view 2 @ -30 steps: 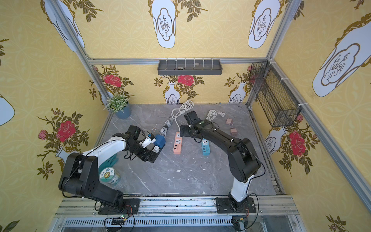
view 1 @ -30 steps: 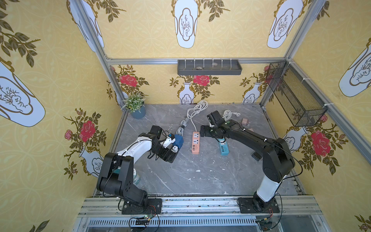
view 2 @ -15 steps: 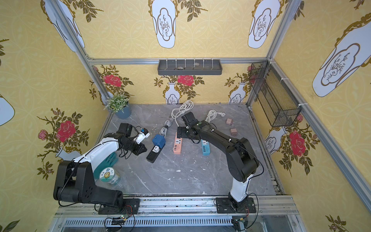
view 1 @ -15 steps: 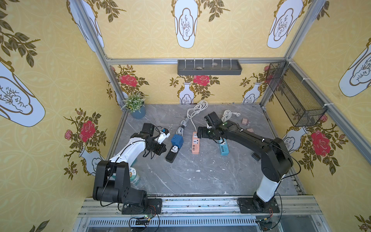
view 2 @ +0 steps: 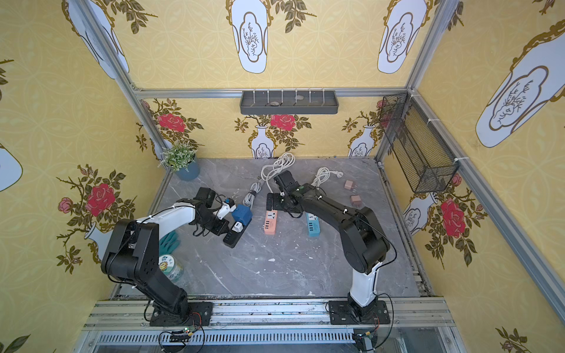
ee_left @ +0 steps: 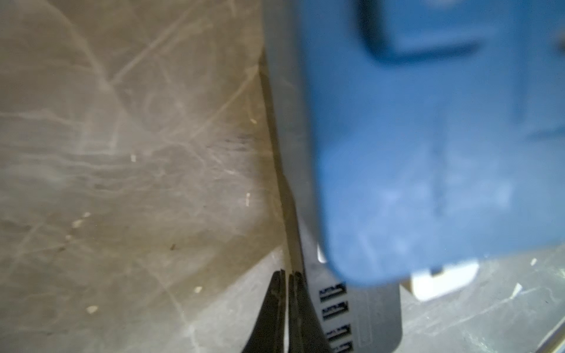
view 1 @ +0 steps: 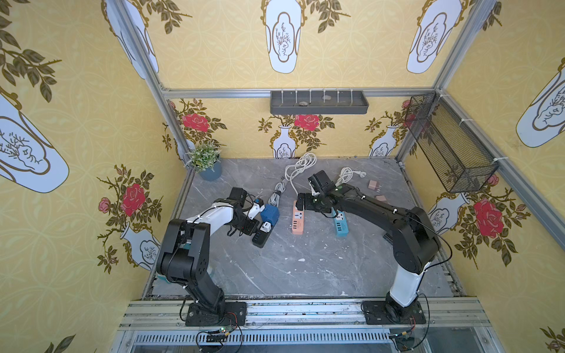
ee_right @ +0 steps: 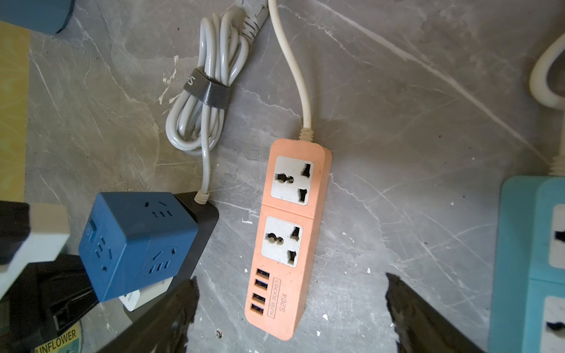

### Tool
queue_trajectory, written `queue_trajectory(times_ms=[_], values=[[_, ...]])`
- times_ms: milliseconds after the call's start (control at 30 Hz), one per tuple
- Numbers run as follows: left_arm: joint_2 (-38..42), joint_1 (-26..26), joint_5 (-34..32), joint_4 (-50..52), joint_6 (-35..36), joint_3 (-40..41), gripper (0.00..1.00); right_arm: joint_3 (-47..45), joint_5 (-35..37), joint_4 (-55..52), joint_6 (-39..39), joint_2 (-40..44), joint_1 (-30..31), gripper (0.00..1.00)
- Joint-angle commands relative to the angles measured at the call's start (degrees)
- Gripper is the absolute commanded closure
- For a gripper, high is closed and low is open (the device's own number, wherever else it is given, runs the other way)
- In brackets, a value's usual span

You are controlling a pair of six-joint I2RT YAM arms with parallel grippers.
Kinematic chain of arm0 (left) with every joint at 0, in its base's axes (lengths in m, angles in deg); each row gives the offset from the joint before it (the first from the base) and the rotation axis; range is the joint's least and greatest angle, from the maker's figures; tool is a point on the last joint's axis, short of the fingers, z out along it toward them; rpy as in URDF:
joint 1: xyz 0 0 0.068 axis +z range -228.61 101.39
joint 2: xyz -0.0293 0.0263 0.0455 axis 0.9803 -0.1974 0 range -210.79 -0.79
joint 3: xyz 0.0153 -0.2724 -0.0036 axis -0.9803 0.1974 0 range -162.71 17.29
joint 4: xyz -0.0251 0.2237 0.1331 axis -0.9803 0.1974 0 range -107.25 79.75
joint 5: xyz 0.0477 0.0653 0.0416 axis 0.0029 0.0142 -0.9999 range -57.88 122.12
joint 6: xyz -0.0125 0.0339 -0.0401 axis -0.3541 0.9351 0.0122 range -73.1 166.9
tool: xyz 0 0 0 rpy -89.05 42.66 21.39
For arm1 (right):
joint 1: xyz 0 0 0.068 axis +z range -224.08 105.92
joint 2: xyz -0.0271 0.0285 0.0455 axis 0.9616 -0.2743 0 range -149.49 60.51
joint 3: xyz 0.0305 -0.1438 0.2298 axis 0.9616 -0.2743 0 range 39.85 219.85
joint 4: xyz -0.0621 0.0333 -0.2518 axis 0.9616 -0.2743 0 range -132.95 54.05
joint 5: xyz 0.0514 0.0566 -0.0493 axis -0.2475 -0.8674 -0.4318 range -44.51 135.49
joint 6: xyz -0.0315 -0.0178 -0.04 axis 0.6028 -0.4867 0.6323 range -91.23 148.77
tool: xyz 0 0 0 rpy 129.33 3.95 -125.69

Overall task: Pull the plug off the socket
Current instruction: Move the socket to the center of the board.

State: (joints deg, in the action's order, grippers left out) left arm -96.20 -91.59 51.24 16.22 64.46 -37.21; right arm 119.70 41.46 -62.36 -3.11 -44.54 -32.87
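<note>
Since the earlier frame, my left gripper (view 1: 255,227) has swung back beside the black strip (view 1: 260,237), fingers pressed together on nothing. The blue cube (view 1: 270,214) and white plug (view 1: 265,227) sit plugged into that strip, at 9 o'clock from the orange strip (view 1: 297,217). My right gripper (ee_right: 290,308) hovers spread wide over the orange strip. I judge extraction not done; grasp and pull remain.
</note>
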Motion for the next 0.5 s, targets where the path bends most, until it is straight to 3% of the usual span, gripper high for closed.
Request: queue_trajectory(times_ms=[0, 233, 467], values=[[0.61, -1.21, 4.29, 1.97, 1.98, 1.21, 0.91, 0.47, -0.10, 1.98, -0.41, -0.17, 0.05, 0.01], [3.08, -2.19, 12.25, 3.22, 3.78, 3.34, 0.90, 0.51, 0.18, 1.57, -0.24, -0.06, 0.04, 0.01], [8.56, -1.99, 9.07, 4.04, 5.78, 2.17, 0.93, -0.22, 0.85, 0.71, 0.09, 1.03, 0.44, 0.01]])
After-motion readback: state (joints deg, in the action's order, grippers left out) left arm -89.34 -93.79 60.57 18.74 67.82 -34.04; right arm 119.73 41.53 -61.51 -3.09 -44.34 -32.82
